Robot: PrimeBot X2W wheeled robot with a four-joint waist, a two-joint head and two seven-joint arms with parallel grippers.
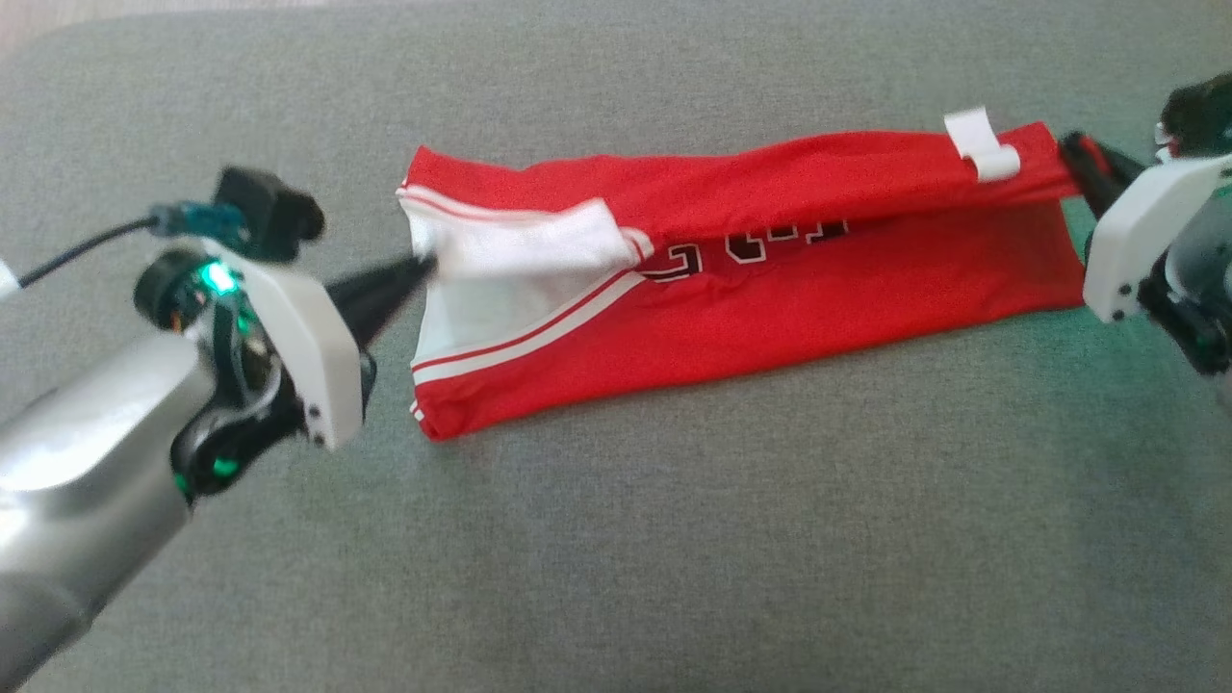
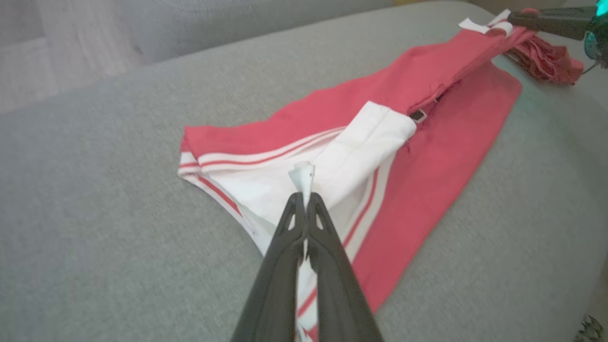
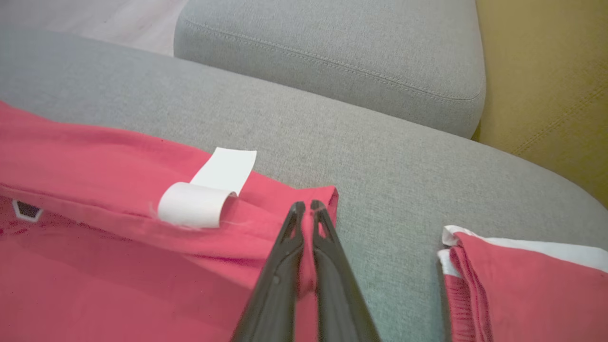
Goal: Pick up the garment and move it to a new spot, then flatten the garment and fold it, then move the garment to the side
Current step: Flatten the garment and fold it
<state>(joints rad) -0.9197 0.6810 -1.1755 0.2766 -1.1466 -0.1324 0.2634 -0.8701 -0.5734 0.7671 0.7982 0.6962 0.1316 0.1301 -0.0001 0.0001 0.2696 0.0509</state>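
- Black fingers of the left hand [image 1: 423,265] are pinched tight on a bit of white fabric at the 9 o'clock end of the red jersey [image 1: 770,298]. In the left wrist view a little white tuft pokes out just past the tips of the left hand [image 2: 304,199].
- The right hand [image 1: 1068,144] does the same at the other end. It's clamped on the red corner at about 2 o'clock in the head view, and up close you can see the right hand [image 3: 304,206] with red cloth squeezed between its fingers.
- So the red jersey [image 2: 427,156] is stretched long between the two hands, running 9 to 3 across the grey sofa cushion [image 1: 674,539]. Its top edge is folded over towards the front.
- The white panel with red-and-white stripe trim [image 1: 520,337] is at the left-hand end.
- Black-and-white lettering [image 1: 741,250] peeks out from under the folded edge, too covered to read.
- A white label [image 3: 204,194] curls up at 10 o'clock from the right fingertips, just beside them.
- Further out, a second red garment [image 3: 522,285] with a white edge lies at 4 o'clock in the right wrist view, clear of the jersey.
- Behind that there's a grey back cushion [image 3: 332,57] at 12 o'clock.
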